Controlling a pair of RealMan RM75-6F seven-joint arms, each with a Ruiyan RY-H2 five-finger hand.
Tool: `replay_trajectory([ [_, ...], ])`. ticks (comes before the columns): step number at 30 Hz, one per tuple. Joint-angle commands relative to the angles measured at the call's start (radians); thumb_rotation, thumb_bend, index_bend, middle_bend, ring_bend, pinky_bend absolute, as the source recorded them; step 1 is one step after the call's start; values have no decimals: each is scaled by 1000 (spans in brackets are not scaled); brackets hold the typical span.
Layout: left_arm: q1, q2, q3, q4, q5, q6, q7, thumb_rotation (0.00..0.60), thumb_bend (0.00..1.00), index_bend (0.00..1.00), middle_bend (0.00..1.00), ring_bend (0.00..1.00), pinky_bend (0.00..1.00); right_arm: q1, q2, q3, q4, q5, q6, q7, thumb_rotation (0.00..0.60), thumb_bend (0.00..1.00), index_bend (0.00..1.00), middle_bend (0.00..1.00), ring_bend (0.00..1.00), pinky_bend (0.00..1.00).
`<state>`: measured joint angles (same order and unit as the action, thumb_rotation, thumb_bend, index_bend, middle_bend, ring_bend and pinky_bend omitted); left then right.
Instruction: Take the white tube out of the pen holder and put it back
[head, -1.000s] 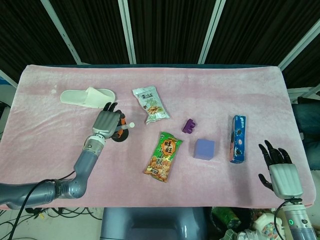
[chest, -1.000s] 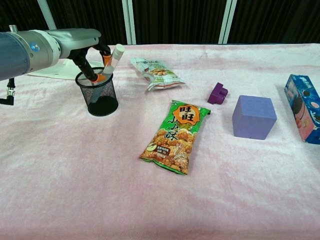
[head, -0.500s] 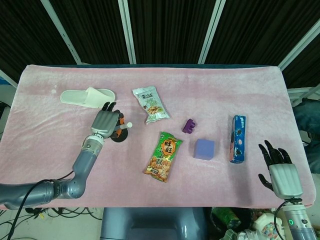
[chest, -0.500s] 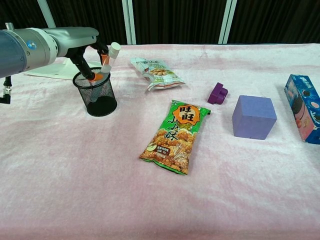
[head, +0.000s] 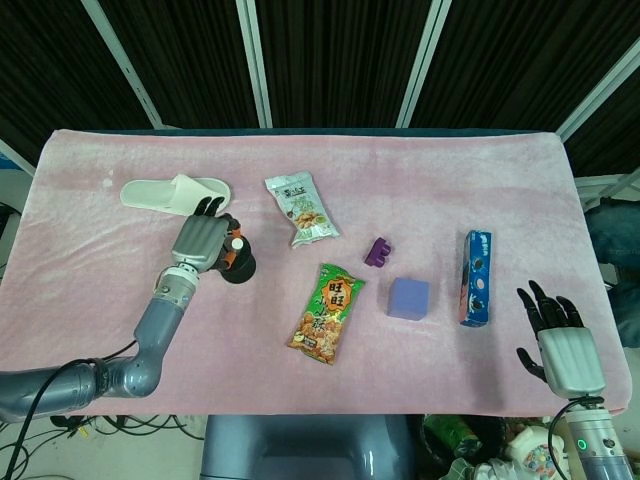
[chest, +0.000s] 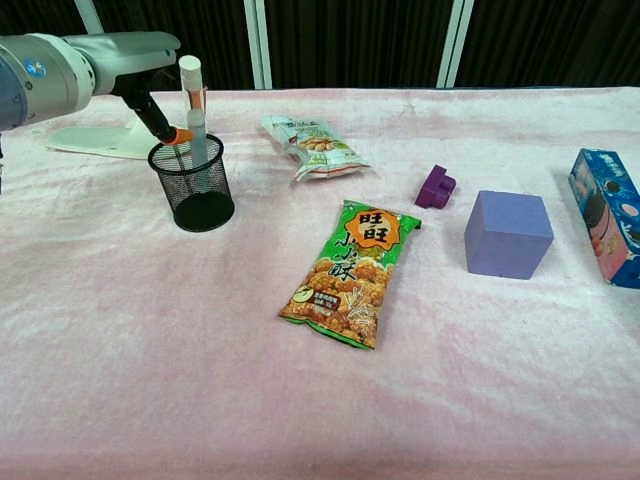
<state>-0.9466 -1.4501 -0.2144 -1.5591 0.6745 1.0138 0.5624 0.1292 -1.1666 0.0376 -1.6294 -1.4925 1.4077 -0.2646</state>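
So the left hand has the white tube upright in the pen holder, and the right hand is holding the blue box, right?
Not quite: the right hand holds nothing, fingers spread, apart from the blue box, as the head view shows. The left hand does hold the white tube upright in the pen holder.

This looks like a robot test lab. A table (head: 500, 170) draped in pink cloth stands before dark panels with metal frames (head: 255, 60). Loose cables (head: 120, 425) trail beneath it.

The green snack bag (chest: 348, 272) reads "旺旺" (other packs' print illegible).
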Motion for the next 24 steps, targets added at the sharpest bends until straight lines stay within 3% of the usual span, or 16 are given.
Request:
replay_trajectory([
  [1, 5, 10, -2, -7, 7, -1, -10, 600, 453, 578, 365, 18, 0, 0, 0, 0, 0, 0, 1, -1, 600, 157, 0, 32, 181, 141],
  [6, 18, 36, -26, -40, 63, -12, -81, 600, 453, 589, 376, 20, 0, 0, 0, 0, -1, 1, 0, -2, 600, 157, 0, 32, 181, 141],
  [13, 73, 83, -75, -98, 238, -69, -356, 600, 466, 601, 386, 23, 0, 0, 1, 0, -1, 1, -2, 0, 600, 157, 0, 32, 181, 141],
  [24, 85, 140, -109, -177, 235, -100, -452, 600, 465, 602, 385, 23, 0, 1, 3, -3, -5, 4, -9, -1, 600, 156, 0, 31, 181, 142],
])
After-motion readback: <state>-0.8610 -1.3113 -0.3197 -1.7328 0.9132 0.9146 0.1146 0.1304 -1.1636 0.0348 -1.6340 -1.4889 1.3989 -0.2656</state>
